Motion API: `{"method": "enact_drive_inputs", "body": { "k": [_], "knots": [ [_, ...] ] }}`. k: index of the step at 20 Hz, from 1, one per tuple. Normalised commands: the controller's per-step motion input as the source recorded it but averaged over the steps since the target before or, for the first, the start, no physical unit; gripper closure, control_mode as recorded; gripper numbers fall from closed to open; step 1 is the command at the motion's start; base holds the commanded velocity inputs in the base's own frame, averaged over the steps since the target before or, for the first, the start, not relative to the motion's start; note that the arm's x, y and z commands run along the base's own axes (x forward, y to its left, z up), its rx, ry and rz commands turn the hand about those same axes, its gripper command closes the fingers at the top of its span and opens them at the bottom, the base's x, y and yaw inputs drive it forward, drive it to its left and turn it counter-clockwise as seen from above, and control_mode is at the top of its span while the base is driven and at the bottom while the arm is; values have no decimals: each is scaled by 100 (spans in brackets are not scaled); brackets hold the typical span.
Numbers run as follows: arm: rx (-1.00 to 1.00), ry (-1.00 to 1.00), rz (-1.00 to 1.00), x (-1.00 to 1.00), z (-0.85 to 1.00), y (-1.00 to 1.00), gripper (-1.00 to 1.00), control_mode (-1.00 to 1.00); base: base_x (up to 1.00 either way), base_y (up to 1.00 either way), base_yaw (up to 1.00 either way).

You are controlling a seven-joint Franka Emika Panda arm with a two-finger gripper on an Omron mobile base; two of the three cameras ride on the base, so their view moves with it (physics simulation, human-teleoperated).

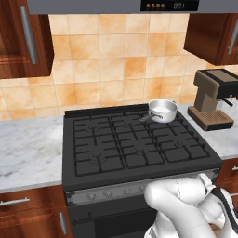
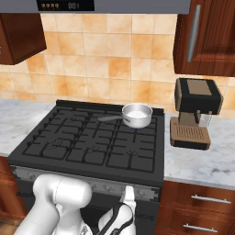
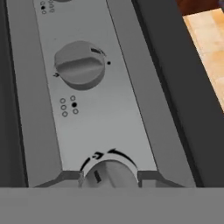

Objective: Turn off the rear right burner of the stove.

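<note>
The stove [image 1: 139,142] is a wide black gas range with cast-iron grates and a grey knob strip [image 3: 94,118] along its front. A small steel saucepan [image 1: 162,110] stands at the rear right and covers the rear right burner there; it also shows in the right base view as the saucepan [image 2: 137,114]. My gripper [image 3: 109,177] is pressed up to the strip, shut on a round grey knob [image 3: 109,169] with one dark fingertip on each side. From the right base view the gripper [image 2: 128,192] meets the strip near its right end. A second knob [image 3: 79,65] sits further along the strip, untouched.
A brown coffee machine [image 1: 213,97] stands on the marble counter [image 1: 28,148] right of the stove. Wooden cabinets hang above on both sides, with drawers [image 2: 202,215] below the counter. A range hood [image 1: 139,5] spans the top.
</note>
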Motion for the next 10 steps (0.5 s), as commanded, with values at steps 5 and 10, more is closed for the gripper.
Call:
{"method": "enact_drive_inputs", "body": {
  "k": [5, 10],
  "knots": [
    [36, 10, -18, 0, 15, 0, 100, -100, 0, 0, 0],
    [41, 4, -22, -8, 2, 0, 100, -100, 0, 0, 0]
  ]
}}
